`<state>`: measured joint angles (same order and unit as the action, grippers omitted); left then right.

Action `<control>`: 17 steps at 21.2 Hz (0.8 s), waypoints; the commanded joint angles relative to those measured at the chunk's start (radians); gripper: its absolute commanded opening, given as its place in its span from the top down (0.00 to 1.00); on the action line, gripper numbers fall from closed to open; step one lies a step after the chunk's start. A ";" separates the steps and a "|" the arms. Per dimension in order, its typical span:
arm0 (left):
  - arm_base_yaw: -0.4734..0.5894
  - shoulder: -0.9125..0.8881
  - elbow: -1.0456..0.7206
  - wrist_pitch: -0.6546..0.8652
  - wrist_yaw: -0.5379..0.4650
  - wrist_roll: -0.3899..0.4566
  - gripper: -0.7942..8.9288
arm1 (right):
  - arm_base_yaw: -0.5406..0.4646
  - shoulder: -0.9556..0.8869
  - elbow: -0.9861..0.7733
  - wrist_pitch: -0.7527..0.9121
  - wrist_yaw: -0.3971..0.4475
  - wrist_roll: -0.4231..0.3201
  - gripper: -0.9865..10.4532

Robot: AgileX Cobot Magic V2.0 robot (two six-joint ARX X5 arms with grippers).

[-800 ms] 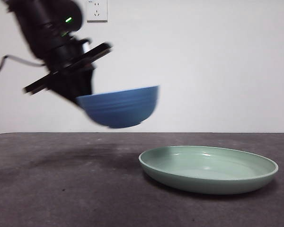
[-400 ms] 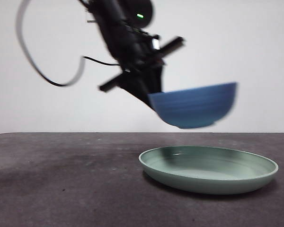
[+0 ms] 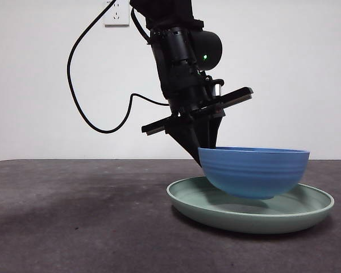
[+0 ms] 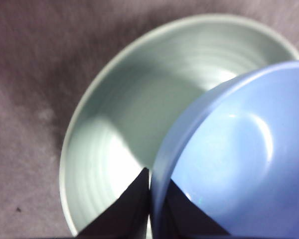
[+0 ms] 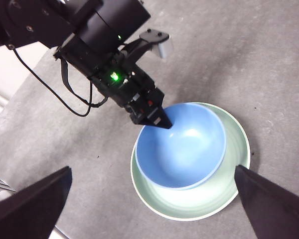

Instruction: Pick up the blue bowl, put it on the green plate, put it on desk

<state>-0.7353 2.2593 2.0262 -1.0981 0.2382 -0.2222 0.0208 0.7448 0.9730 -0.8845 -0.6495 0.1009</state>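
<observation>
The blue bowl (image 3: pixel 253 170) sits low inside the green plate (image 3: pixel 250 224), tilted slightly; I cannot tell whether its base touches the plate. My left gripper (image 3: pixel 200 153) is shut on the bowl's rim, one jaw inside and one outside, as the left wrist view shows at the blue bowl (image 4: pixel 239 159) over the green plate (image 4: pixel 114 114). In the right wrist view the blue bowl (image 5: pixel 182 144) lies in the green plate (image 5: pixel 199 208) with the left gripper (image 5: pixel 154 117) at its rim. My right gripper (image 5: pixel 152 168) hangs high above, open and holding nothing.
The desk (image 3: pixel 74 227) stretches bare to the left of the plate. A black cable (image 3: pixel 82 102) loops from the left arm in front of the white wall, and a wall socket (image 3: pixel 116 12) sits at the top.
The left gripper has carried the bowl to the right and down, from the air left of the plate into the plate. The plate has stayed put.
</observation>
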 commanded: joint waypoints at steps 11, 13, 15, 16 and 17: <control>-0.010 0.063 0.037 0.028 -0.003 0.026 0.65 | 0.003 0.005 0.016 0.008 0.003 -0.012 0.46; -0.002 0.063 0.054 0.022 -0.003 0.026 0.49 | 0.003 0.005 0.016 0.008 0.003 -0.012 0.46; 0.008 0.063 0.080 -0.002 -0.003 0.027 0.44 | 0.003 0.005 0.016 0.008 0.003 -0.012 0.46; 0.015 0.062 0.103 -0.026 -0.003 0.027 0.44 | 0.003 0.005 0.016 0.008 0.003 -0.013 0.46; 0.023 0.062 0.130 -0.051 -0.003 0.030 0.44 | 0.003 0.005 0.016 0.008 0.003 -0.014 0.46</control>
<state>-0.7101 2.2936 2.1204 -1.1553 0.2379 -0.2012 0.0208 0.7448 0.9730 -0.8848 -0.6498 0.1005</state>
